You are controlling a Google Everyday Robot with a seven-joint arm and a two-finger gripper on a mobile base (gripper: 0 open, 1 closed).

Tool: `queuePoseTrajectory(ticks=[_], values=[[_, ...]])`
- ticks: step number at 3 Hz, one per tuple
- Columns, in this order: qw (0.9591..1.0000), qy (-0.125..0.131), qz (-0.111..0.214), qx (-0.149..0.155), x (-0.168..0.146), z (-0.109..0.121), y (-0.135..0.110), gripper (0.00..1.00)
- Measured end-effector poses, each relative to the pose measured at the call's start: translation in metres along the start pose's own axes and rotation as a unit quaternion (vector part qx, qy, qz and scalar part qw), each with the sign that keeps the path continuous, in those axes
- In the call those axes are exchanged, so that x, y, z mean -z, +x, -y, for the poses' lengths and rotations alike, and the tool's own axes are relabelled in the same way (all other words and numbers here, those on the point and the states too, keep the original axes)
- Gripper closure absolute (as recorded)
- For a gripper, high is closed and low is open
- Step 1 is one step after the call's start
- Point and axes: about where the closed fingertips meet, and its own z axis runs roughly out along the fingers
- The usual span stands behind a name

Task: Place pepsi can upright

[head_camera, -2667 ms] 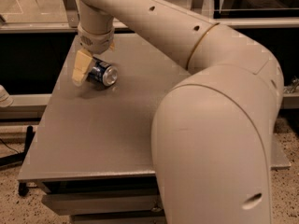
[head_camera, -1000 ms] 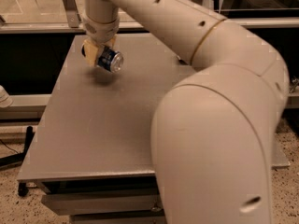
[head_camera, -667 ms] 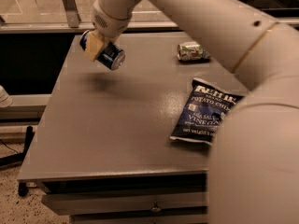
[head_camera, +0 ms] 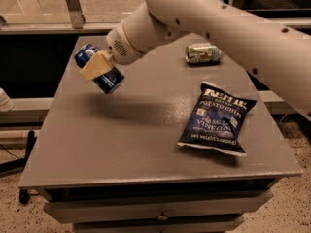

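The small dark blue aluminium pepsi can (head_camera: pixel 110 79) is clamped across its middle by the cream-padded pincer (head_camera: pixel 96 67) of the white robot arm (head_camera: pixel 194 13). The pincer is closed onto the can's body, and one pad is seen lying across its near side. The can is carried clear of the grey table (head_camera: pixel 146 149), above the table's 9 o'clock side, and a faint shadow is cast on the surface beneath it. Its long axis is tilted rather than upright: one silver-rimmed end is pointed toward about 10 o'clock and the other toward about 4 o'clock. The coming move is judged to turn on this tilt, since the wrist would need to be rolled until the lower end faces straight down before the can is lowered. The white-and-green can (head_camera: pixel 204 53) lying at 1 o'clock and the dark blue crisp bag (head_camera: pixel 216 118) at 3 o'clock are both well apart from it.
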Motion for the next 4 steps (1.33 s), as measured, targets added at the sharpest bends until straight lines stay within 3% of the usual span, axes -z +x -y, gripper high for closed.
queuePoseTrajectory(ticks=[1,2,3,4], values=[[0.9940,0.003,0.110,0.003,0.018,0.009,-0.010,1.00],[0.9734,0.033,0.226,0.011,0.044,0.034,-0.035,1.00],[0.9649,0.054,0.255,0.032,0.049,0.035,-0.053,1.00],[0.9656,0.054,0.253,0.028,0.049,0.036,-0.051,1.00]])
